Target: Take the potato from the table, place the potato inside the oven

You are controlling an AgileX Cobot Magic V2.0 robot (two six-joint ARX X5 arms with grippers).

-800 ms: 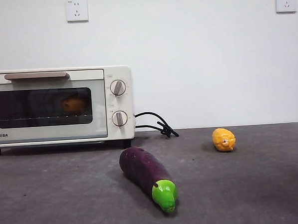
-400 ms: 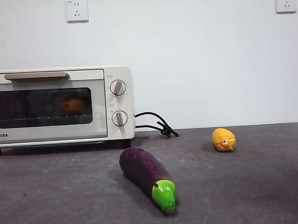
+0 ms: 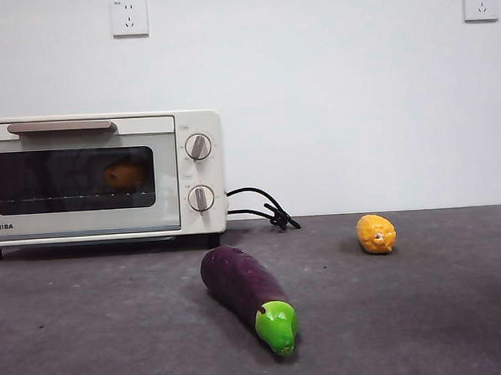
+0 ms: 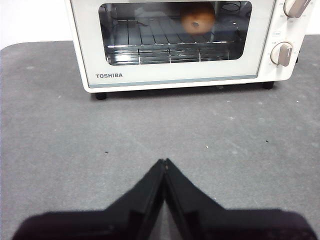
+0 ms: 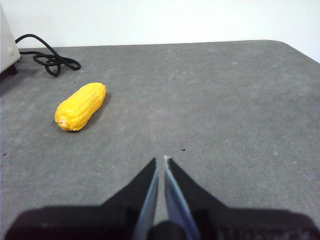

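The brown potato [image 3: 125, 175] lies on the rack inside the cream Toshiba oven [image 3: 197, 123], behind the closed dark glass door. The left wrist view shows the potato [image 4: 198, 19] through the glass of the oven [image 4: 175, 75] too. My left gripper [image 4: 164, 162] is shut and empty, hovering over the dark grey table [image 4: 75, 140] well back from the oven's front. My right gripper [image 5: 163, 160] is also shut and empty, above bare table [image 5: 240, 100] to the right of the oven. Neither gripper shows in the front view.
A purple eggplant [image 3: 239, 285] with a green tip lies on the table in front of the oven. A yellow lumpy fruit [image 3: 376, 233] [image 5: 80, 106] rests to the right. The oven's black cord [image 3: 264, 208] [image 5: 47, 57] coils beside the oven.
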